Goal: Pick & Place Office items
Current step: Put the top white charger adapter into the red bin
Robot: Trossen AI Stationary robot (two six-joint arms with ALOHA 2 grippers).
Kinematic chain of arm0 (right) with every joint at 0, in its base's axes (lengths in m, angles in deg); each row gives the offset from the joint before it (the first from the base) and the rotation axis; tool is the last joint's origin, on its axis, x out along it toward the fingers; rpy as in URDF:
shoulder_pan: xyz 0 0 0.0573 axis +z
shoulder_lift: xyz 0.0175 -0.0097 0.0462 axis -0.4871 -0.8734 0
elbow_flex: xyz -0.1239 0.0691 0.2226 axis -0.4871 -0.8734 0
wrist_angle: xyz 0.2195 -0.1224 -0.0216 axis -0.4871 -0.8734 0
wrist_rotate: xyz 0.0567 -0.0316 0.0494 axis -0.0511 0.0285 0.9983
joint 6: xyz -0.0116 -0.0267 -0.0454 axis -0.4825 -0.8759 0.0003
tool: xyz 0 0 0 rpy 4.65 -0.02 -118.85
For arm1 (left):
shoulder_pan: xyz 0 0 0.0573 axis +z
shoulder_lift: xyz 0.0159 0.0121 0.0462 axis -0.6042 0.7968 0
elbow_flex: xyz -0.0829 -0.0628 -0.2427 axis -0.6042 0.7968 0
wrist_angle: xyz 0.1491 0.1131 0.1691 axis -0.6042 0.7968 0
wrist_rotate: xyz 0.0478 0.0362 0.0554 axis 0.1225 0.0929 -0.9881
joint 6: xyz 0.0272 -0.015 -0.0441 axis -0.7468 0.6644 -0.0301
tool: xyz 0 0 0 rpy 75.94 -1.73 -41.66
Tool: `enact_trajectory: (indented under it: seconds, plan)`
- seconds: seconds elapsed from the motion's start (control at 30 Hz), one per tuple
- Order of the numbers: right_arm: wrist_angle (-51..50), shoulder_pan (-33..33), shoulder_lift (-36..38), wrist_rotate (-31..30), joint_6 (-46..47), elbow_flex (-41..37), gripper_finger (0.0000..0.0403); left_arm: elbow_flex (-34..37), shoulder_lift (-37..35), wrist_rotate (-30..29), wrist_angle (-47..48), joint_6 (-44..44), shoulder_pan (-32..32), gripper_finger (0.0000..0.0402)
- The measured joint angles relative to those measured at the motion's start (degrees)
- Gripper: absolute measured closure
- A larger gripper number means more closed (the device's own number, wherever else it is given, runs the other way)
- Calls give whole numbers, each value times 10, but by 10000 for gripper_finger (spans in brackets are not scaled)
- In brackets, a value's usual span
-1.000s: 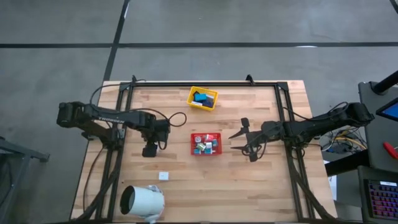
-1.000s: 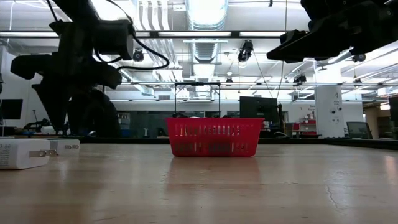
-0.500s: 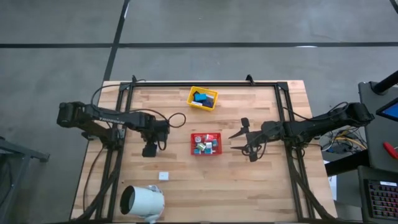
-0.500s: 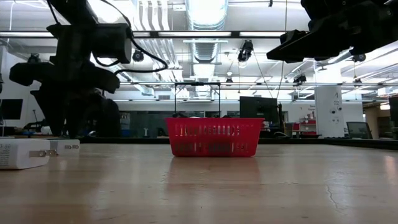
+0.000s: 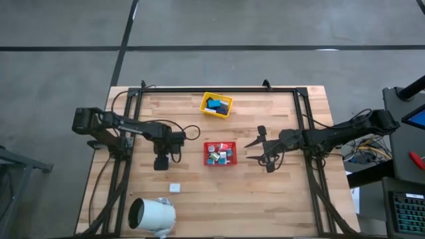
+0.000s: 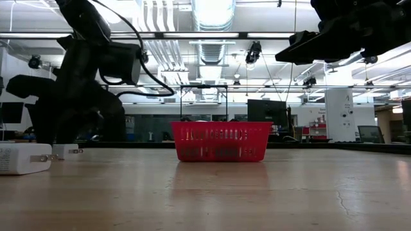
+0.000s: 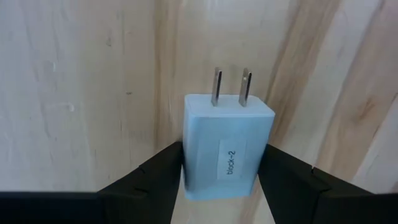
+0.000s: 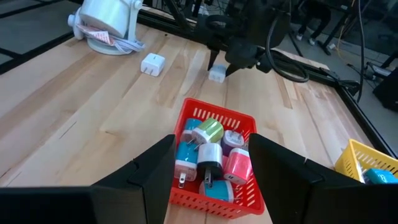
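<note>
My left gripper (image 5: pixel 161 163) stands low over the table, left of the red tray (image 5: pixel 220 153), and is part open around a white plug block labelled "block-2" (image 7: pixel 227 149). A second white plug block (image 5: pixel 174 187) lies flat on the wood nearer the near edge. The red tray holds several small plug blocks in white, teal, green and pink (image 8: pixel 208 152). The yellow tray (image 5: pixel 216 104) near the far edge holds teal and dark pieces. My right gripper (image 5: pixel 264 151) hovers open, right of the red tray and above it. My left gripper has the white plug block between its two part-open fingers, which stand beside its two long side faces (image 7: pixel 186 155) at the end away from the prongs (image 7: pixel 230 87). The fingers come from above, pointing down. The block lies flat on the table, label side up (image 6: pixel 64 151).
A large white cylinder (image 5: pixel 151 216) lies on its side at the near left corner. Black frame rails run along the table's left, right and far edges. Bare wood lies between the red tray and the near edge.
My left gripper has come down toward the table onto the white plug block, shifting slightly toward the near edge. The block has stayed in place. The right arm has kept still.
</note>
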Motion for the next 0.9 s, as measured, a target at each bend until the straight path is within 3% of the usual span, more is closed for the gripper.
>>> enact_trajectory:
  seconds: [0.4,0.63,0.9]
  plan:
    - [0,0,0,0,-2,0,202,-15,3,-20,-42,40,-1,194]
    - [-1,0,0,0,0,0,202,-14,7,-17,-46,51,-1,239]
    - [-1,0,0,1,1,0,202,-14,7,-16,-47,68,-3,239]
